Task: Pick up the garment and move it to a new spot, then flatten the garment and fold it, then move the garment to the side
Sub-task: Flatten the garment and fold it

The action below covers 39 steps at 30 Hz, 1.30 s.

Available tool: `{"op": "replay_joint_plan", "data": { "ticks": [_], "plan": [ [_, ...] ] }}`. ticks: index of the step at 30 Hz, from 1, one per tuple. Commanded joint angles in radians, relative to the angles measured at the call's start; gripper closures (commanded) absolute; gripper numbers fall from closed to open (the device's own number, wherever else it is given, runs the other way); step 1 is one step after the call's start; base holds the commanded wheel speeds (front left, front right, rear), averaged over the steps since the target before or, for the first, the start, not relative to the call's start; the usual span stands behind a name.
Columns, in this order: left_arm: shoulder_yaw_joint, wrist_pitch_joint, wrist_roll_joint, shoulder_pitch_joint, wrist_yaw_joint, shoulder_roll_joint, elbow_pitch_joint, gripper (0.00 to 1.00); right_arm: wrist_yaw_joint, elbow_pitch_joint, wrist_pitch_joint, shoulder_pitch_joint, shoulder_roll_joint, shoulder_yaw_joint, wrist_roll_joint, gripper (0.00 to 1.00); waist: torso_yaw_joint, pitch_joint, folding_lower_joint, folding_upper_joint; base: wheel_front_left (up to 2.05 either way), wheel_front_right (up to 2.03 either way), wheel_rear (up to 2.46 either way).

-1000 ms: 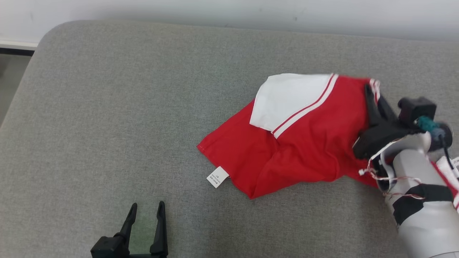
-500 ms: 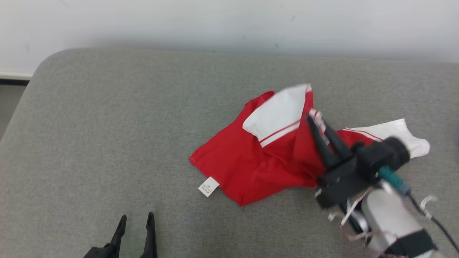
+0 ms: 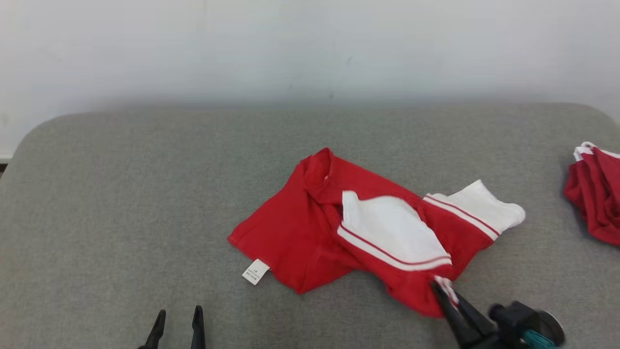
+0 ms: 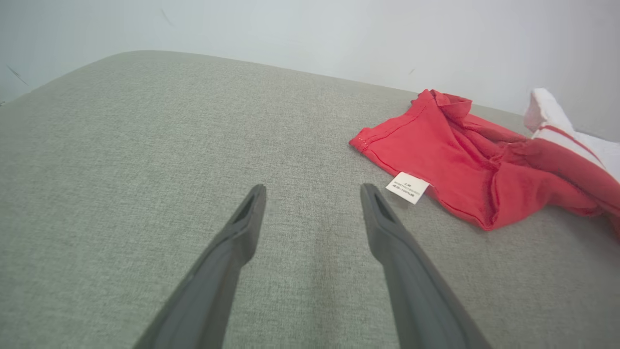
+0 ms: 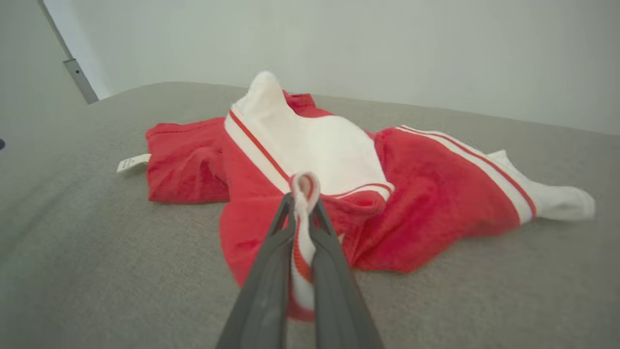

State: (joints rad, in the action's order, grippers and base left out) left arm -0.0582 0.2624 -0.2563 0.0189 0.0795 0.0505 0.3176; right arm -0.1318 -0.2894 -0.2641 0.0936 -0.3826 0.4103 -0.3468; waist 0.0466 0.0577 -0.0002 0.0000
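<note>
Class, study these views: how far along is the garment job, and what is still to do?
Done: the right gripper is shut on a striped edge of the garment, which lies crumpled on the grey cushion. In hand: dragging it by that edge, seemingly. Left: flattening, folding, moving aside; the left gripper is open, holding nothing.

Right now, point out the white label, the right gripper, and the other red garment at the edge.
white label (image 3: 255,271): head view, middle of the tag.
right gripper (image 5: 302,201): right wrist view, between its shut fingertips.
other red garment (image 3: 595,198): head view, its red middle.
</note>
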Motion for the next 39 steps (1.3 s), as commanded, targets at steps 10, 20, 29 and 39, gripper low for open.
{"op": "replay_joint_plan", "data": {
  "ticks": [10,20,29,39],
  "plan": [
    [0.004,0.003,0.007,0.017,0.006,0.0,0.008,0.0,0.002,-0.134,0.0,-0.025,0.032,-0.226,0.014,0.0,-0.032,-0.017,0.0002,0.0,0.0,0.0,0.0],
    [-0.024,0.003,0.006,-0.01,0.006,0.0,0.004,0.0,0.002,-0.192,0.0,0.105,0.1,-0.392,0.098,0.0,-0.003,0.028,0.0002,0.0,0.0,0.0,0.0],
    [-0.058,0.003,-0.004,-0.047,0.0,0.0,0.006,0.0,0.002,-0.371,0.001,0.268,0.076,-0.321,0.102,0.0,0.052,0.101,0.0002,0.0,0.0,0.0,0.0],
    [-0.074,0.003,-0.018,-0.058,-0.015,0.0,-0.004,0.0,0.003,-0.596,0.066,0.356,0.047,-0.253,0.082,1.0,0.084,0.134,0.0002,0.0,0.0,0.0,0.0]
  ]
}}
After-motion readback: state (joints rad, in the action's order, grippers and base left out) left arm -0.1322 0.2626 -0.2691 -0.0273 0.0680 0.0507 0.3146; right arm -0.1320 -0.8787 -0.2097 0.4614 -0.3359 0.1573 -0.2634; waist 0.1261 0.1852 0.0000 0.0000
